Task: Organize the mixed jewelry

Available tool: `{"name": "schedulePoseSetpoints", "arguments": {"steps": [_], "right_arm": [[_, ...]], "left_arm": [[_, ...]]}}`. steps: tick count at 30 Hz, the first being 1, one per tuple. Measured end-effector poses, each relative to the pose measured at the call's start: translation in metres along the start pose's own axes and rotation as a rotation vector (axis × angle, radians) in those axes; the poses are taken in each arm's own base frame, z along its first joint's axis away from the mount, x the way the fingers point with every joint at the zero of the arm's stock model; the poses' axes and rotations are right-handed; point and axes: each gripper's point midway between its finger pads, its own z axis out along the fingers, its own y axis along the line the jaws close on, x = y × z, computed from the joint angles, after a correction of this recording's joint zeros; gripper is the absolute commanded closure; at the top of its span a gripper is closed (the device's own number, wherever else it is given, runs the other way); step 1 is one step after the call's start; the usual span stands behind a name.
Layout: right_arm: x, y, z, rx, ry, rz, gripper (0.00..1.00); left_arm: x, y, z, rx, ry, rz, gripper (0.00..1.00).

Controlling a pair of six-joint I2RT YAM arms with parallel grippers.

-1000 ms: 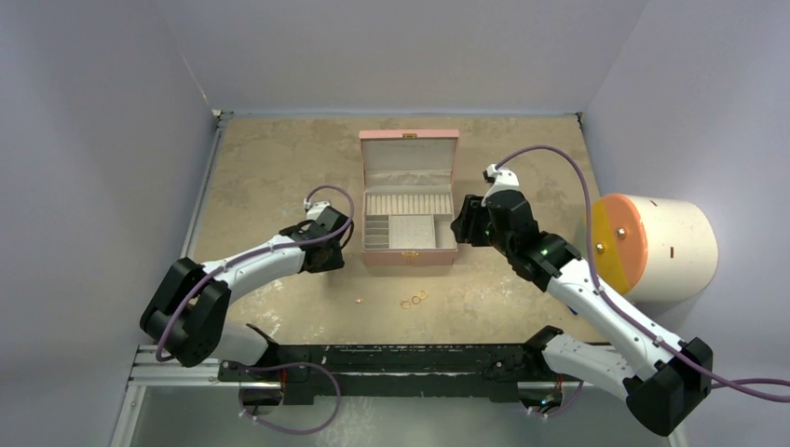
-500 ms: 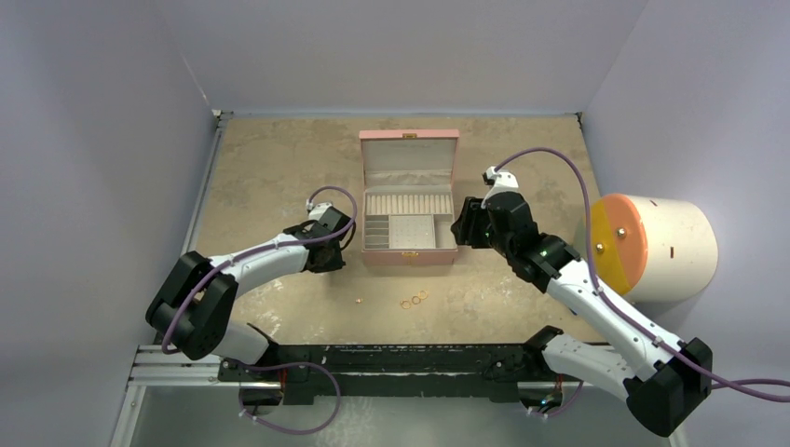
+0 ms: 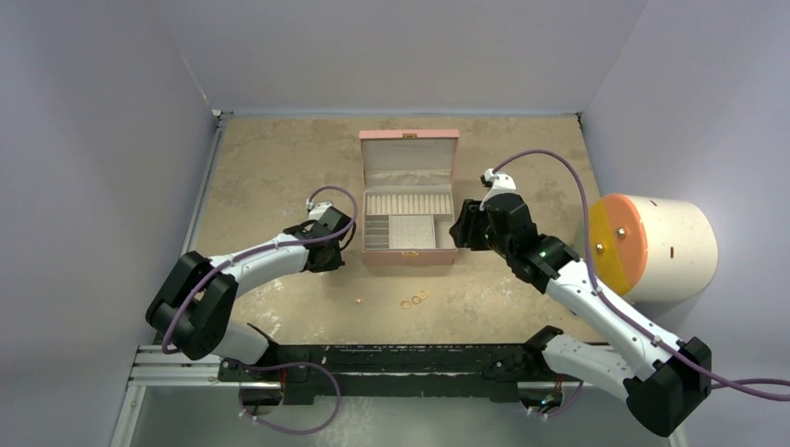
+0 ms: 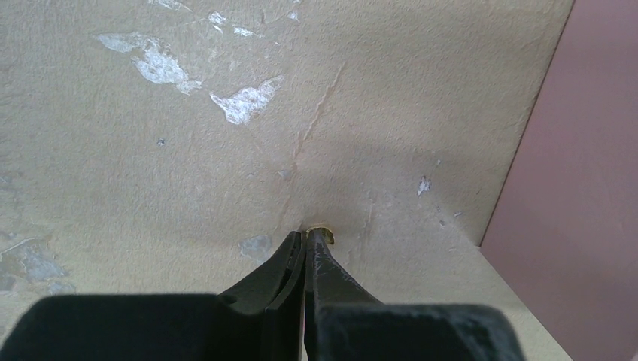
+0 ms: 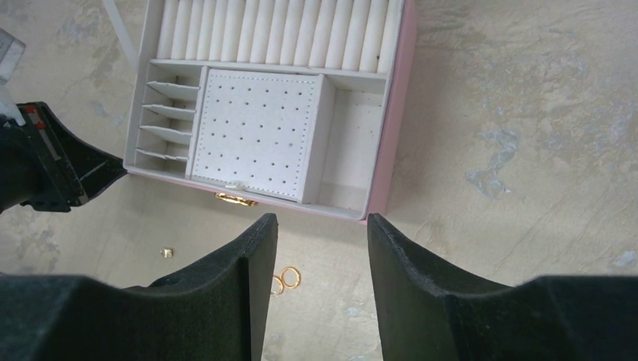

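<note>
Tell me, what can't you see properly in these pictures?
- Left wrist: the gold bit is mostly covered by the left gripper tips, so its kind is unclear.
- Right wrist: the rings sit partly behind a finger of the right gripper. The box lid is cut off by the top edge.
- Top: the stud is too small to make out.

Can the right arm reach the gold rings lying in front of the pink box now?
Probably yes: the gold rings lie uncovered on the table near the right arm's open jaws, with nothing between.
</note>
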Motion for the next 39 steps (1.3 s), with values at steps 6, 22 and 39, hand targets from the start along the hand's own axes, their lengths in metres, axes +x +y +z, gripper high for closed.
{"name": "schedulePoseSetpoints", "arguments": {"steps": [6, 22, 39], "right_arm": [[0.004, 0.013, -0.003, -0.093, 0.006, -0.025, 0.52], [0.001, 0.100, -0.047, -0.690, -0.089, -0.276, 0.43], [0.011, 0.148, -0.081, -1.159, -0.507, -0.624, 0.41]], "left_arm": [[-0.005, -0.004, -0.009, 0.034, -0.016, -0.013, 1.00], [-0.018, -0.046, -0.085, 0.420, -0.039, -0.031, 1.00], [-0.032, -0.106, -0.217, 1.059, -0.072, -0.047, 1.00]]}}
